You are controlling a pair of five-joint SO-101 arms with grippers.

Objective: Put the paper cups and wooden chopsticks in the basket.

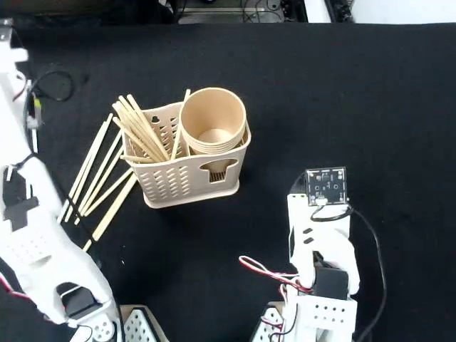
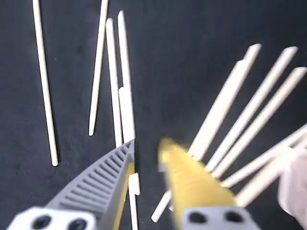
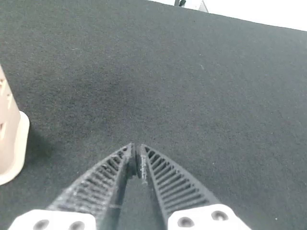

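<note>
From above, the basket (image 1: 185,178) held the stacked paper cups (image 1: 212,121) and some bundled chopsticks (image 1: 142,132). The loose chopsticks (image 1: 96,178) lay on the tabletop (image 1: 356,107) at its 9 o'clock, so I judged the cups done and those sticks left. Through my left wrist, my left gripper (image 2: 146,148) hung with fingers apart just above the loose chopsticks. Through my right wrist, my right gripper (image 3: 137,154) was pressed together, empty, near the basket's foot.

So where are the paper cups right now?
In the high view the stacked paper cups sit inside the basket, in its right-hand half, beside the chopsticks leaning in its left half.
</note>
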